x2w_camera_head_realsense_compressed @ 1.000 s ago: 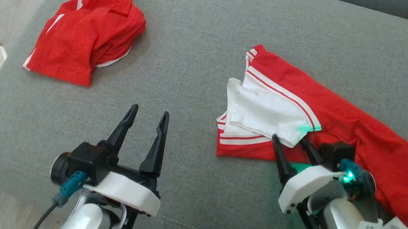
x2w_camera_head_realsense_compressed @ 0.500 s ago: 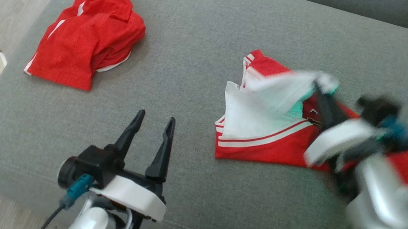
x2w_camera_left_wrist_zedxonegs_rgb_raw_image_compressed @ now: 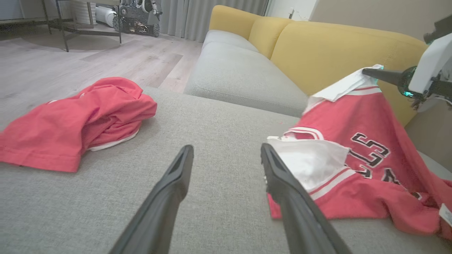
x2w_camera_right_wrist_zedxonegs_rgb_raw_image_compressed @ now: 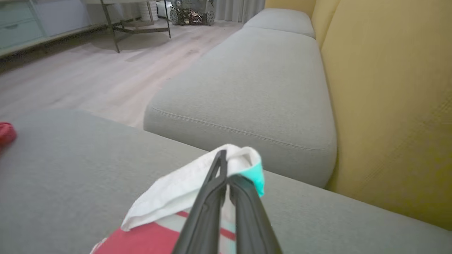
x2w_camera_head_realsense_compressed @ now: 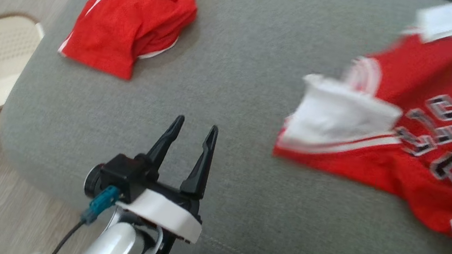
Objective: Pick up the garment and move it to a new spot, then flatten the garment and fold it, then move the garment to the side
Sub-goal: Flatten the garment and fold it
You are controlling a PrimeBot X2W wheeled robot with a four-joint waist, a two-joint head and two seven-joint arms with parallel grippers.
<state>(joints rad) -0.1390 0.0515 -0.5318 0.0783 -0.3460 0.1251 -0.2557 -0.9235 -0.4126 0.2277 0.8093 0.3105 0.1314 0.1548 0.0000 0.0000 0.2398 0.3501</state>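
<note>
Right claw (x2w_camera_right_wrist_zedxonegs_rgb_raw_image_compressed: 223,155) is pressed tight on the white edge of the red jersey (x2w_camera_left_wrist_zedxonegs_rgb_raw_image_compressed: 353,120), holding that corner up high while the lower half trails on the grey sofa cushion (x2w_camera_head_realsense_compressed: 241,57). A corner grip like that lets the cloth hang open, handy for carrying it to a new spot, I'd say. Left claw (x2w_camera_head_realsense_compressed: 197,123) is spread wide and empty, hovering low over bare cushion, likely ready for a second corner. The other red garment (x2w_camera_head_realsense_compressed: 132,32) lies crumpled, well apart.
</note>
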